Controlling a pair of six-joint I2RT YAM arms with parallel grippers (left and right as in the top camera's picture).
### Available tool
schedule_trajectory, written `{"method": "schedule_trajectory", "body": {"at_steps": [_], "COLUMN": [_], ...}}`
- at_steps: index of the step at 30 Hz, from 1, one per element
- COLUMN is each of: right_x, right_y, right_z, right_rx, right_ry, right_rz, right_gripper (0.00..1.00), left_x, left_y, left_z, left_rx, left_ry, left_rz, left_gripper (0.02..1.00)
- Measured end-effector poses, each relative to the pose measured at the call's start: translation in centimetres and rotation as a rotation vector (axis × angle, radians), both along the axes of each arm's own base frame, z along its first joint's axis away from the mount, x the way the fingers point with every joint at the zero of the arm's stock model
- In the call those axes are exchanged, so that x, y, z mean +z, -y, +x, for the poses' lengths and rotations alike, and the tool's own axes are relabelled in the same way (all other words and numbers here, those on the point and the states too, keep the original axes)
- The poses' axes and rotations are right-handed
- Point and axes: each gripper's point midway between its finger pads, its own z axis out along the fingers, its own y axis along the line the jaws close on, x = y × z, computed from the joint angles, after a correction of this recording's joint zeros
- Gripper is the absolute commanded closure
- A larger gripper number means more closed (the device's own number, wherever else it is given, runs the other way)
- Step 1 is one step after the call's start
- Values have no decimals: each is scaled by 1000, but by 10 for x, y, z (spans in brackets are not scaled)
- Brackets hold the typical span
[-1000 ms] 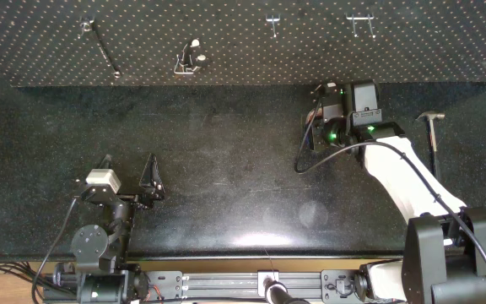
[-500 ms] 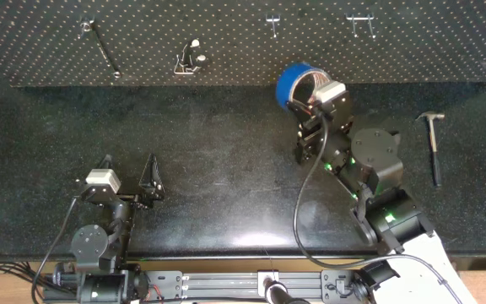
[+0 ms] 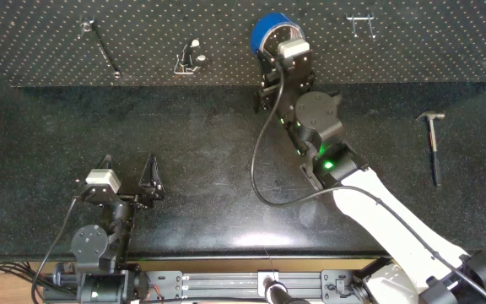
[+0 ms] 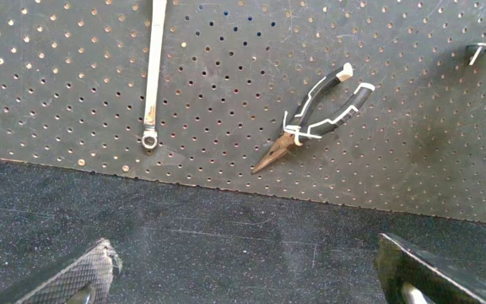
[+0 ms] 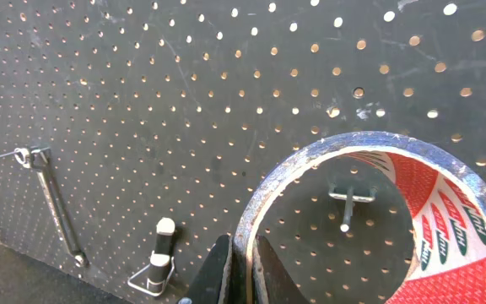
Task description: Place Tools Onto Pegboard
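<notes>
A blue roll of tape (image 3: 267, 32) with a red-printed inside (image 5: 433, 207) is held up against the black pegboard (image 3: 226, 42). My right gripper (image 3: 272, 56) is shut on the roll's wall (image 5: 241, 272), one finger inside and one outside. Through the roll's hole a metal hook (image 5: 347, 205) sticks out of the board. A wrench (image 3: 104, 49) and pliers (image 3: 191, 59) hang on the board's left part. A hammer (image 3: 433, 145) lies on the table at the right. My left gripper (image 3: 130, 166) rests low at the near left, open, holding nothing (image 4: 251, 283).
A double hook (image 3: 360, 24) stands free on the pegboard to the right of the tape. The left wrist view shows the wrench (image 4: 153, 76), the pliers (image 4: 310, 118) and a hook (image 4: 479, 52). Black table surface (image 3: 209, 169) spreads between the arms.
The right arm lifted the tape off the table and carried it left and up onto the pegboard, over the single hook. The left arm has stayed still.
</notes>
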Motion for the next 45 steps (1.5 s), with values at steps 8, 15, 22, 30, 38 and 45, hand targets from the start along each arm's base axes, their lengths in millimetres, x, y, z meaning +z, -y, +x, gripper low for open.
{"method": "schedule_trajectory", "body": {"at_steps": [8,15,22,30,38,45], "right_x": [-7,-14,-25,-10,-13,-37], "right_y": [-12,-11,-12,-13,-22,30], "right_z": [21,24,31,32,28,-45], "right_rx": [-2,-9,-18,-20,39,130], "right_ry": [-6,-23,-28,-40,-61,-470], "right_rz": [9,7,4,189,182,59], "right_gripper": [928,928,928,748,746,752], "left_x": [0,0,0,0,0,0], "left_y": [0,0,0,0,0,0], "left_z": [0,0,0,0,0,0], "left_rx": [0,0,0,0,0,0], "left_ry": [-1,0,-1,0,-1,0], "left_rz": [0,0,0,0,0,0], "left_gripper": [25,25,25,25,25,23]}}
